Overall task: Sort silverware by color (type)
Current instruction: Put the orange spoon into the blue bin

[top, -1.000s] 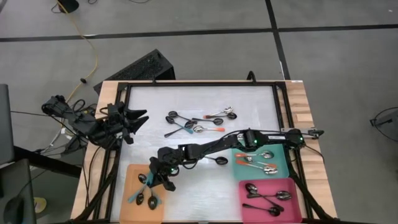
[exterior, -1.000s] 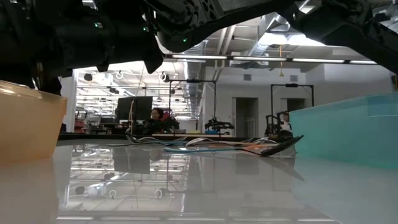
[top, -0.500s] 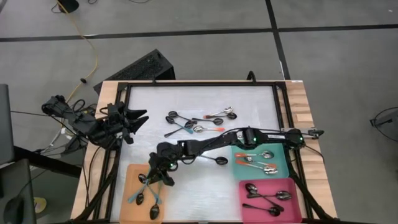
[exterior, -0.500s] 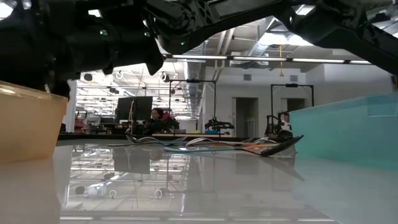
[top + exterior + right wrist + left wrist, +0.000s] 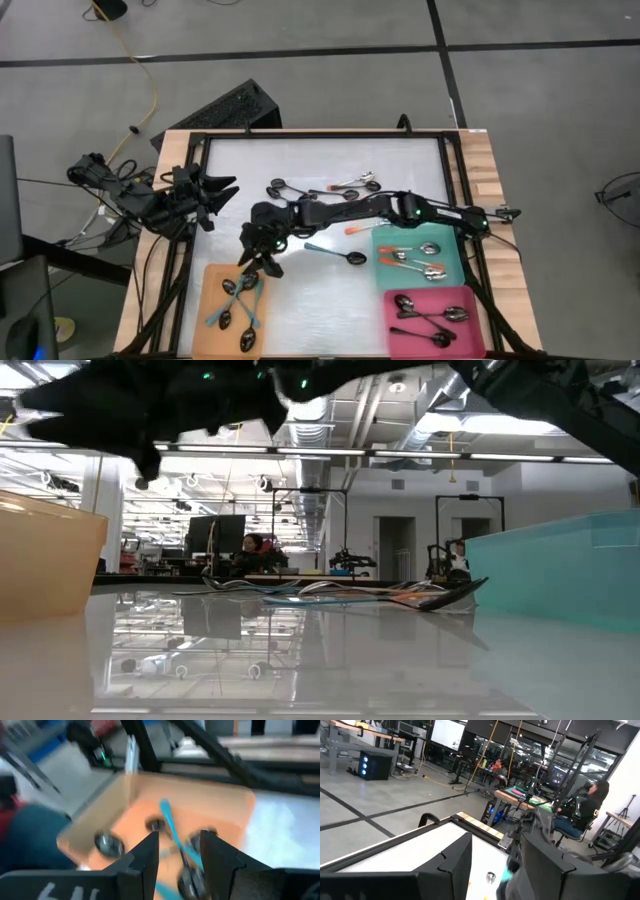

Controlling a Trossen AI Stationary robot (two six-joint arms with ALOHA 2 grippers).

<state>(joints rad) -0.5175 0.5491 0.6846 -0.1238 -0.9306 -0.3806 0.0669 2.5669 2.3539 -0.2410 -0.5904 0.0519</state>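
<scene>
My right gripper (image 5: 262, 262) (image 5: 179, 854) hangs open and holds nothing, just past the far edge of the orange tray (image 5: 212, 300). In that tray lie several teal-handled spoons (image 5: 240, 300) (image 5: 172, 827). More silverware lies loose on the white table: a cluster at the far middle (image 5: 300, 198), a silver spoon (image 5: 355, 182), an orange-handled spoon (image 5: 362, 228) and a teal-handled spoon (image 5: 338, 253). My left gripper (image 5: 226, 190) (image 5: 495, 870) waits open at the table's left edge.
A teal tray (image 5: 452, 268) at the near right holds orange-handled spoons. A pink tray (image 5: 395, 322) in front of it holds dark spoons. A black frame (image 5: 320, 134) borders the white table. The right arm (image 5: 380, 210) stretches across the table's middle.
My right gripper has risen and drawn back from over the orange tray toward the table's far edge. A teal-handled spoon lies in the tray where the gripper stood.
</scene>
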